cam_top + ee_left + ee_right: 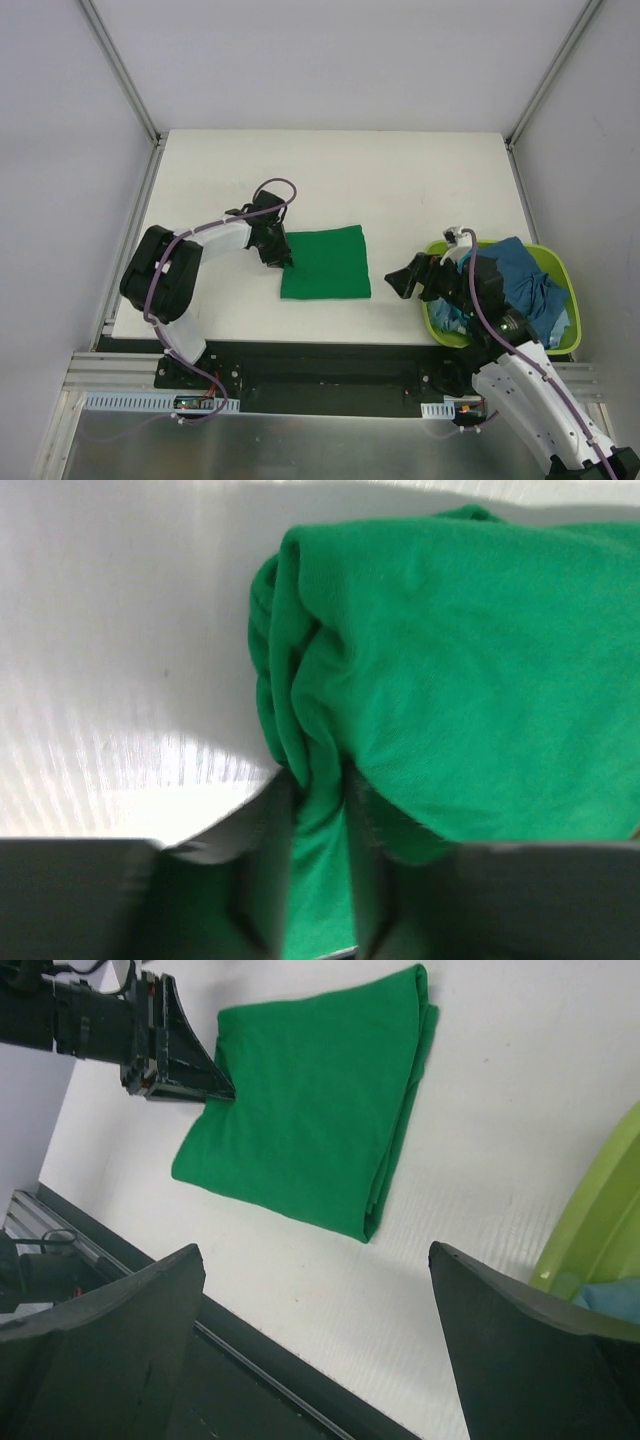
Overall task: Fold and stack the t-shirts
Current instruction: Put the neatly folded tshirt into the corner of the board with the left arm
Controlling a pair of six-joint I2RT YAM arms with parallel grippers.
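A bright green t-shirt (325,263) lies folded into a flat rectangle in the middle of the table; it also shows in the left wrist view (470,670) and the right wrist view (310,1120). My left gripper (281,257) is shut on the shirt's left edge, a pinch of green cloth between its fingers (265,870). My right gripper (405,279) is open and empty, hovering between the green shirt and the basket, its fingers (110,1330) wide apart. Blue and teal shirts (525,285) lie crumpled in the lime-green basket (555,262).
The basket stands at the table's right front corner under my right arm; its rim shows in the right wrist view (600,1220). The table's front edge and black rail (320,352) run just below the green shirt.
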